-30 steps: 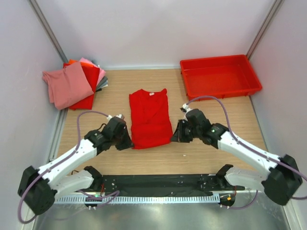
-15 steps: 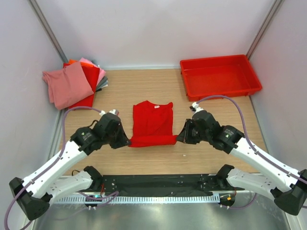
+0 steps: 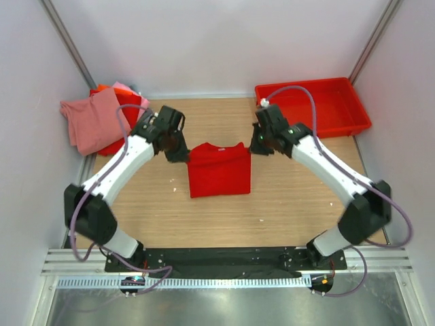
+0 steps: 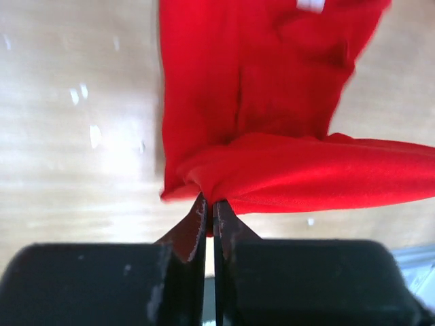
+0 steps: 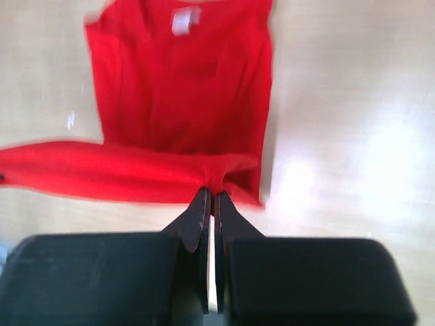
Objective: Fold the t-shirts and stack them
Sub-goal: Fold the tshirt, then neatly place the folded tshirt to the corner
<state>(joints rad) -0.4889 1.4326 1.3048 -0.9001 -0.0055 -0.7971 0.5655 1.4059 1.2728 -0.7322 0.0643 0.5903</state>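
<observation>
**Both grippers pinched on red tee, mid-table**

Top view: you've got the red t-shirt [image 3: 219,173] lying centre of the table [image 3: 299,190], doubled over into a short rectangle with the collar at the far edge. The left gripper [image 3: 179,152] is at its far-left corner and the right gripper [image 3: 256,146] at its far-right corner. Both sets of jaws are shut, w/ cloth between them. The pile of folded t-shirts [image 3: 95,122] sits in the far-left corner, dusty pink on top, w/ red, orange and lighter pink edges showing under it, well apart from the red tee. The only container is the red tray [image 3: 314,109] in the far-right corner. You see its plain red floor, and the right arm's cable [image 3: 299,92] arcs over its near-left part.

Left wrist: left gripper [image 4: 209,216] tips are pressed together on a bunched edge of the red t-shirt [image 4: 272,88]. A fold of cloth stretches off to the right above the table [image 4: 68,136]. A white neck tag [image 4: 311,5] shows at the top edge, too blurred to read.

Right wrist: right gripper [image 5: 210,202] tips are closed on a fold of the red t-shirt [image 5: 177,88], and a band of cloth runs left from the pinch. The neck tag [image 5: 182,22] is a white patch at the collar. No legible print or brand.
</observation>
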